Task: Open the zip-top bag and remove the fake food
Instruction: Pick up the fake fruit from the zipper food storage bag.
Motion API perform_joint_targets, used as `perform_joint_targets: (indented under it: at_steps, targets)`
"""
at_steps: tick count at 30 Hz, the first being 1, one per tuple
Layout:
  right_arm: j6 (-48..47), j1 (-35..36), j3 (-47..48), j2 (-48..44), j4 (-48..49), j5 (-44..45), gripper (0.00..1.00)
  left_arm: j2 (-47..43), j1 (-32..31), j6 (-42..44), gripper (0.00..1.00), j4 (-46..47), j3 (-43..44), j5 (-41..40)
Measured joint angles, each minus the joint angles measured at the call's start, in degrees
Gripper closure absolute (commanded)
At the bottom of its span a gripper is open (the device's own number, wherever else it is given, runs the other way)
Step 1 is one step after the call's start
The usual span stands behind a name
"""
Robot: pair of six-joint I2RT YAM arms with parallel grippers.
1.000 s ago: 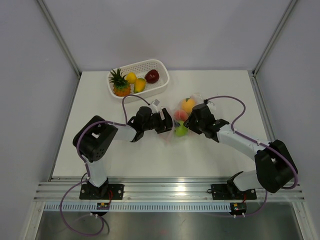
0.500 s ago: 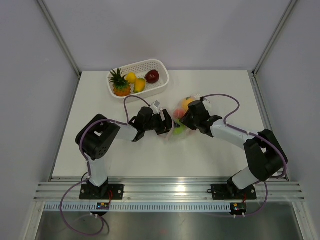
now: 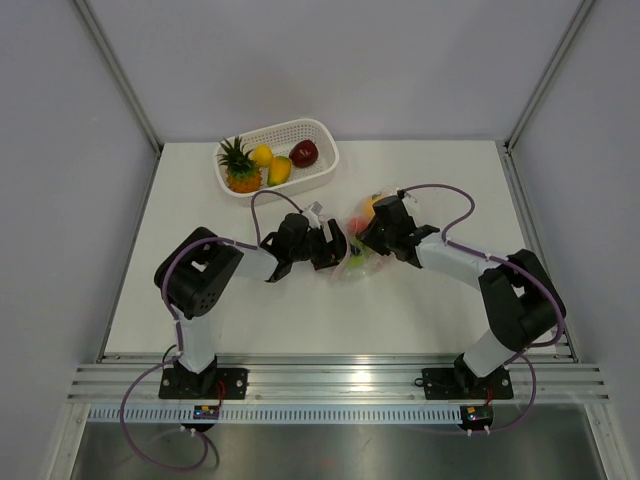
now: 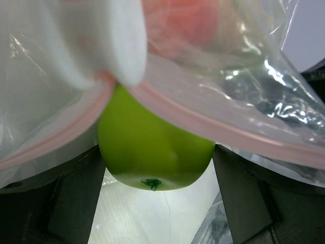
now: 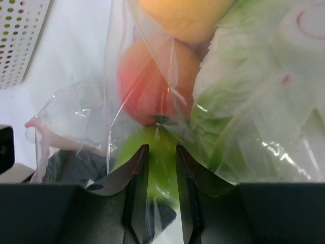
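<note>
The clear zip-top bag (image 3: 372,262) lies mid-table between my two grippers. My left gripper (image 3: 332,246) is at the bag's mouth and is shut on a green apple (image 4: 152,147), which pokes out under the pink zip strip (image 4: 228,129). Both its fingers (image 4: 76,198) touch the apple. My right gripper (image 3: 368,236) is nearly closed and pinches the bag's film (image 5: 254,101) from the other side; its fingers (image 5: 136,173) stand over the apple (image 5: 161,165). A pink-red fruit (image 5: 147,86), an orange piece (image 5: 183,15) and a pale green and white vegetable (image 5: 244,107) are inside the bag.
A white perforated basket (image 3: 322,136) stands at the back left of the table and holds a pineapple (image 3: 240,172), two yellow pieces and a dark red piece (image 3: 304,152). Its corner shows in the right wrist view (image 5: 20,40).
My right gripper has moved left and a little farther back along the bag, closing in on the left gripper. The left gripper has barely moved.
</note>
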Motion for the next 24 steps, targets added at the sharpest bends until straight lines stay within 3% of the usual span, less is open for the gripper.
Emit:
perform_joint_targets:
  at_steps: [8, 13, 18, 24]
  targets:
    - [-1.6, -0.6, 2.7, 4.9, 0.2, 0.3, 0.74, 0.0, 0.0, 0.8, 0.14, -0.8, 0.5, -0.2]
    - [-2.9, -0.7, 2.7, 5.0, 0.8, -0.7, 0.79, 0.0, -0.1, 1.4, 0.23, -1.8, 0.9, 0.1]
    - [-3.9, -1.0, 2.6, 5.0, 1.5, -2.1, 0.80, 0.0, -0.1, 1.5, 0.40, -2.0, 1.0, 0.3]
    - [-4.2, -1.0, 2.6, 4.9, 1.4, -1.7, 0.80, 0.0, -0.1, 1.6, 0.45, -2.1, 1.1, 0.5]
